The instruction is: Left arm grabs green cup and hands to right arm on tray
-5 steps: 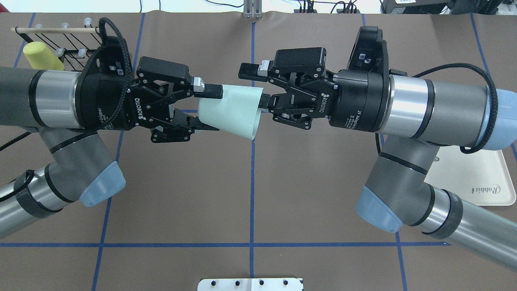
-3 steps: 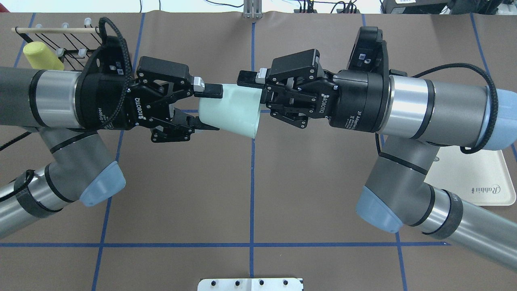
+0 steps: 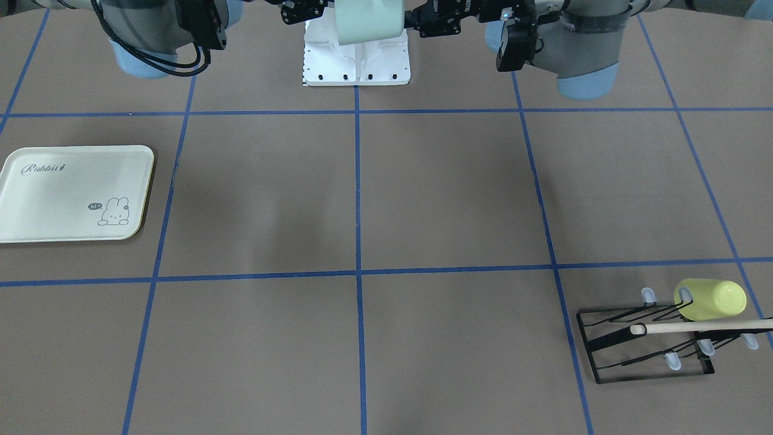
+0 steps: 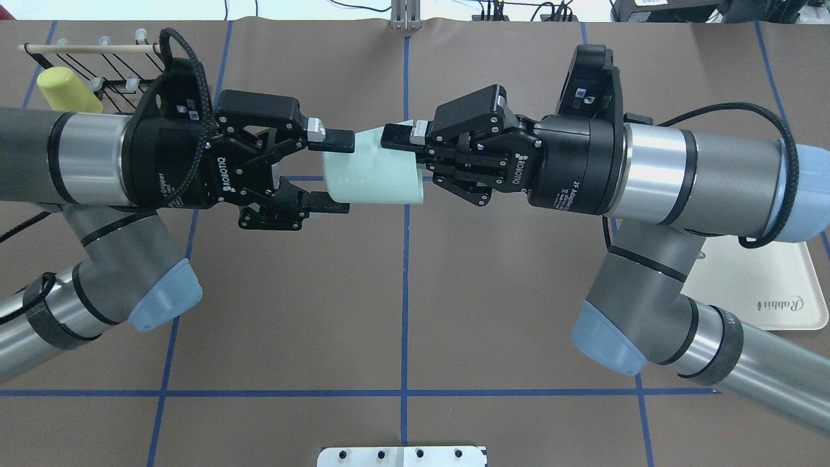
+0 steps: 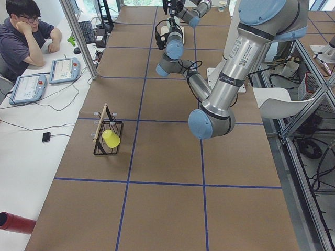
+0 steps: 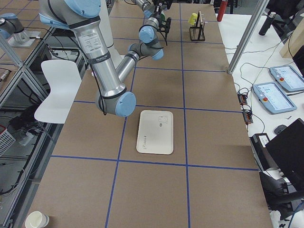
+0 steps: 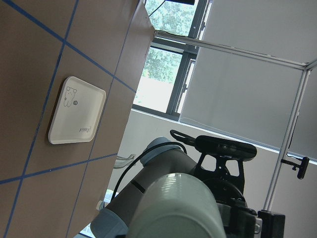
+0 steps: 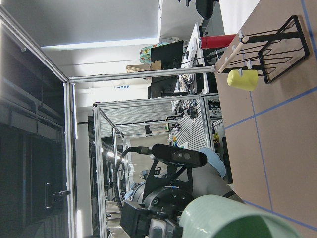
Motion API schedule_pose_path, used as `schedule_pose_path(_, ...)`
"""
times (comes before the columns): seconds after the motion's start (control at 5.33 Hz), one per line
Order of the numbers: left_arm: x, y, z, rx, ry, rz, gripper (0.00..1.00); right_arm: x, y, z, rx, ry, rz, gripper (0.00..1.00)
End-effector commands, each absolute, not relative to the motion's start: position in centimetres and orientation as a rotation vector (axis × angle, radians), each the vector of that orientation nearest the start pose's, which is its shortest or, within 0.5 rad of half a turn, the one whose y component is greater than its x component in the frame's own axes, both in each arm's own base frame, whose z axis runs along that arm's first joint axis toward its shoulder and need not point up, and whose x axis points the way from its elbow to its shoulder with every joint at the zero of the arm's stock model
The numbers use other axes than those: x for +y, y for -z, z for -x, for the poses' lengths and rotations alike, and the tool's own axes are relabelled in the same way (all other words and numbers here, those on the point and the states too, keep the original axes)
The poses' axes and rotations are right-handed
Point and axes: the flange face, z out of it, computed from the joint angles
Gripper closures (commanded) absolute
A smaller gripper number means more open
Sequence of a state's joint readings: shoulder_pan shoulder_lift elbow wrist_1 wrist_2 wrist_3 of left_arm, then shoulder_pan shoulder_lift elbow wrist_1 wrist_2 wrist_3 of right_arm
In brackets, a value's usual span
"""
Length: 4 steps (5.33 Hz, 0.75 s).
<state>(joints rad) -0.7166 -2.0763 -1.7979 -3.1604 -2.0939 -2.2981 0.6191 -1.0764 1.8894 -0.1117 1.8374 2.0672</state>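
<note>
The pale mint-green cup point(image 4: 369, 175) lies on its side in mid-air between both grippers, above the table's middle back. My right gripper point(image 4: 410, 159) is shut on the cup's rim, one finger outside on top, the other hidden inside. My left gripper point(image 4: 329, 174) is open around the cup's base, its lower finger point(image 4: 327, 207) clear of the cup. The cup also shows at the top of the front-facing view point(image 3: 368, 21). The cream Rabbit tray point(image 4: 765, 285) lies on the table under my right arm, also seen in the front-facing view point(image 3: 72, 193).
A yellow-green cup point(image 4: 65, 91) hangs on a black wire rack point(image 3: 646, 347) with a wooden rod at the far left corner. A white mount plate point(image 3: 356, 60) sits at the robot's base. An operator point(image 5: 23, 36) sits beyond the table's far edge, towards the right.
My right gripper has shut on the cup's rim. My left gripper's fingers have spread off the cup's base. The cup has tipped a little more level.
</note>
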Motion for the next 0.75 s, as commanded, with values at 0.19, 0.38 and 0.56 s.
schedule_pose_path(0.19, -39.3, -14.7, -31.6, 2.181, 0.184, 0.225, 0.00, -35.8, -12.6, 31.7, -2.242, -0.280, 0.014, 1.00)
schedule_pose_path(0.38, -39.4, -15.2, -31.7, 2.171, 0.176, 0.201, 0.00, -36.7, -13.1, 30.9, -2.231, -0.306, -0.012, 1.00)
schedule_pose_path(0.56, -39.8, -16.3, -32.0, 2.152, 0.180, 0.171, 0.00, -39.2, -13.3, 29.8, -2.139, -0.377, -0.041, 1.00)
